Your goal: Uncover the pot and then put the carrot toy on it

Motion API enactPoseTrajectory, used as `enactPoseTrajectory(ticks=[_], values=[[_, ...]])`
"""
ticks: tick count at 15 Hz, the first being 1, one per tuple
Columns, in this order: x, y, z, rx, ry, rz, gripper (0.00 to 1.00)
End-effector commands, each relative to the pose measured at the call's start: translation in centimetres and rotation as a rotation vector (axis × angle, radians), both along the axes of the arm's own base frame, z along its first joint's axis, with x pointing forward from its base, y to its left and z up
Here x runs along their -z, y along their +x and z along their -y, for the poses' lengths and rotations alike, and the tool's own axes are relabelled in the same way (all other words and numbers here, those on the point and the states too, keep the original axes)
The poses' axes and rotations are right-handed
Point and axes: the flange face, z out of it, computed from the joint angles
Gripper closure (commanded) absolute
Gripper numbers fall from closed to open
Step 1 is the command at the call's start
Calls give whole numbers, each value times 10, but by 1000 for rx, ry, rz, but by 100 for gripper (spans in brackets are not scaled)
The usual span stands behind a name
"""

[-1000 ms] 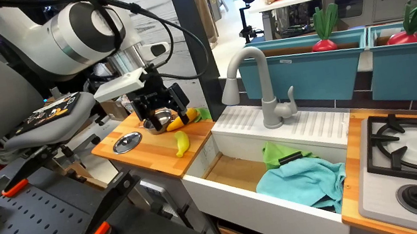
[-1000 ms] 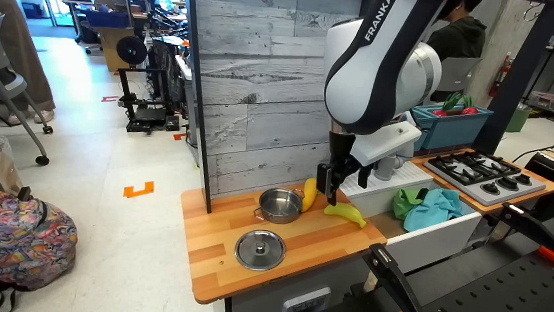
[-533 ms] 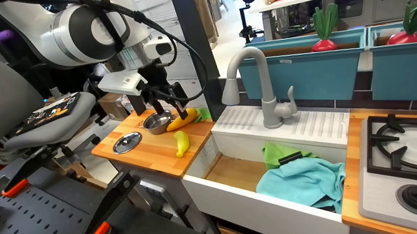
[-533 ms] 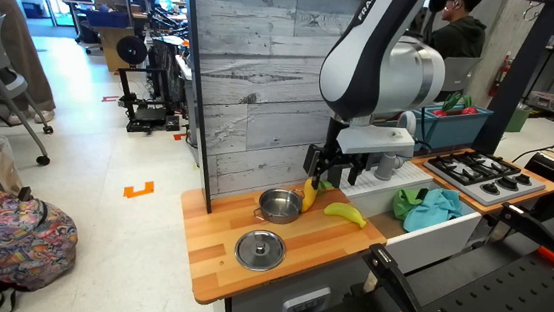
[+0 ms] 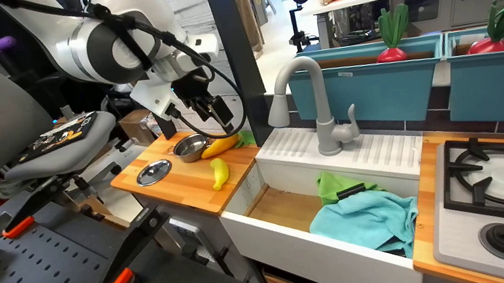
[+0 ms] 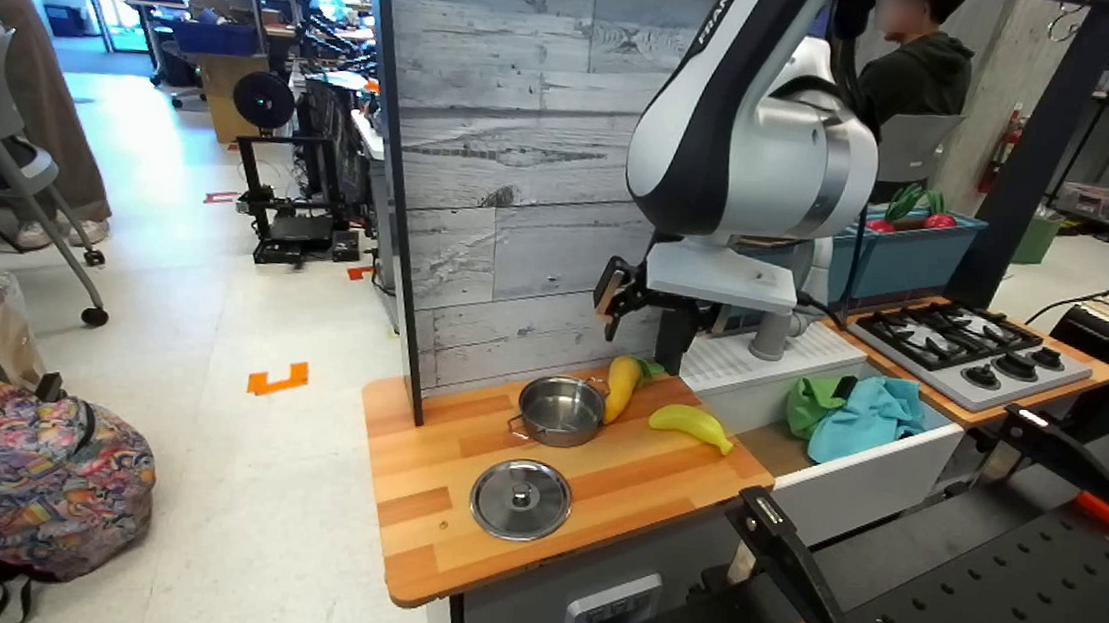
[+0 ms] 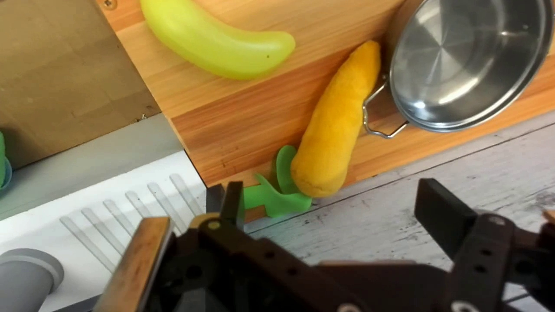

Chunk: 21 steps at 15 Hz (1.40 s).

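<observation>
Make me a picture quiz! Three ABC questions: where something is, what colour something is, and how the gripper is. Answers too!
1. Where is the lid?
A) in the sink
B) on the counter
C) on the stove

2. What colour are the leaves on the carrot?
A) purple
B) white
C) green

3. The gripper is:
A) open
B) holding the carrot
C) holding the lid

1 B: both exterior views show it there, apart from the pot.
2 C: the wrist view shows green at the carrot's thick end.
3 A: its fingers stand apart, gripping nothing.
</observation>
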Motion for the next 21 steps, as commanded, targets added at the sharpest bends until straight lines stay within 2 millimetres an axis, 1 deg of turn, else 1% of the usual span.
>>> enactPoseTrajectory(ticks=[1,6,11,12,13,14,15,21], values=[[16,7,6,60,1,24,0],[35,9,11,69,-19,-9,0],[47,11,5,44,-26,-31,0],[49,11,4,37,-30,-32,2],[50,12,2,30,-33,-35,26],[52,13,-1,24,-38,-34,27],[53,13,-2,20,-41,-36,33],[51,16,0,8,-61,-31,91]])
